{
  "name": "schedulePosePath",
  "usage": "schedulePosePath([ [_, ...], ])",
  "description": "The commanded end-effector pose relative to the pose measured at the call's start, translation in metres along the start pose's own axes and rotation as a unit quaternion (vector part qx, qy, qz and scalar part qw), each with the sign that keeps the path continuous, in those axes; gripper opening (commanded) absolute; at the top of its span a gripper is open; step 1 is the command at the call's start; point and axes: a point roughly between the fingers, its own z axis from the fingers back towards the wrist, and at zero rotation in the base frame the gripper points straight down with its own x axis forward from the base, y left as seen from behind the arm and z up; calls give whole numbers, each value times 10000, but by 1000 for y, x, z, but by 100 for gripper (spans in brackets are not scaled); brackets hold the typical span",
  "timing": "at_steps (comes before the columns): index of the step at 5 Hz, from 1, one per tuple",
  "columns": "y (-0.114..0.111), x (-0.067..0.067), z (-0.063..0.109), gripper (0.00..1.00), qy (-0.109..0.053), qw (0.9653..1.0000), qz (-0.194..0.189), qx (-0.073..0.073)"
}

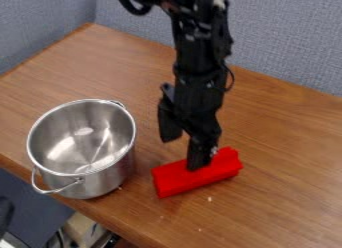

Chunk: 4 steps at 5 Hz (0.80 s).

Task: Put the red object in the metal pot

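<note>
The red object point(187, 177) is an elongated block lying flat on the wooden table near the front edge, to the right of the metal pot. The metal pot point(83, 146) stands upright at the front left, shiny and empty, its wire handle hanging at the front. My gripper point(186, 144) points straight down over the block's upper middle. It is open, one finger hanging behind the block and the other reaching down onto or just in front of its top face. Nothing is gripped between the fingers.
The wooden table point(267, 122) runs back to a grey-blue wall. Its front edge lies just below the pot and the block. My black arm rises from the gripper towards the top of the view.
</note>
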Motion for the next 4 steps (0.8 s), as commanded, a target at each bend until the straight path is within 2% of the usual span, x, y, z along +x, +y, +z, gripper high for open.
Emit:
schedulePosePath([
  [1,2,4,-11,100,-110,9999,-3,-14],
  [2,7,0,-21,100,-96,9999,101,-98],
  [3,14,-5,-21,0,-103,9996,216,-148],
  [4,18,-6,-17,0,-116,9990,383,-198],
])
